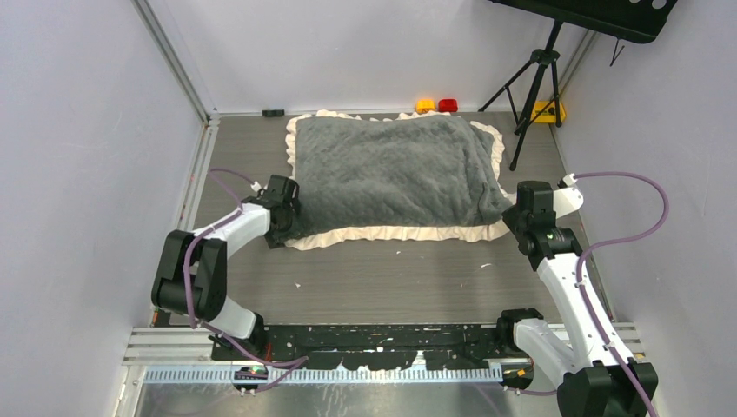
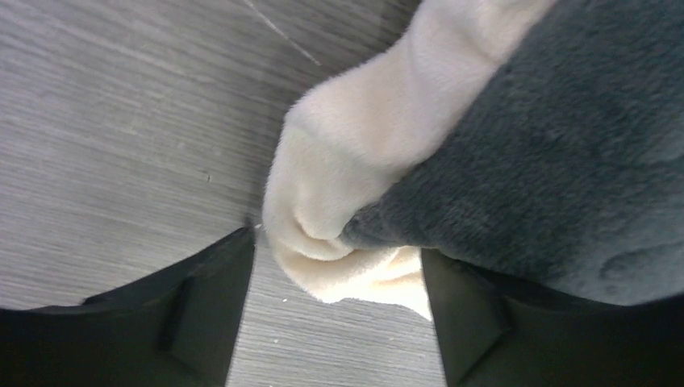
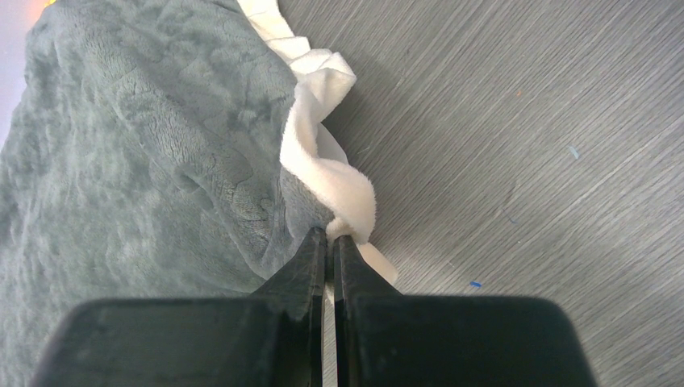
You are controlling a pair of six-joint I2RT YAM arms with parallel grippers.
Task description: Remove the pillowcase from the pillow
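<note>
Grey pillowcase (image 1: 395, 169) | left gripper (image 2: 339, 298) agape around corner | right gripper (image 3: 331, 235) clamping edge

no legible text, label, brand, number or sign anywhere in these three views.

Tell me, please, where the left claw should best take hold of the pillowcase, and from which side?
Grip the pillowcase by the cream frill at its near-left corner, coming from the left, low over the table. The frill is thin, sticks out beyond the plump grey bulk, and lies between the fingers of the open left claw.
</note>
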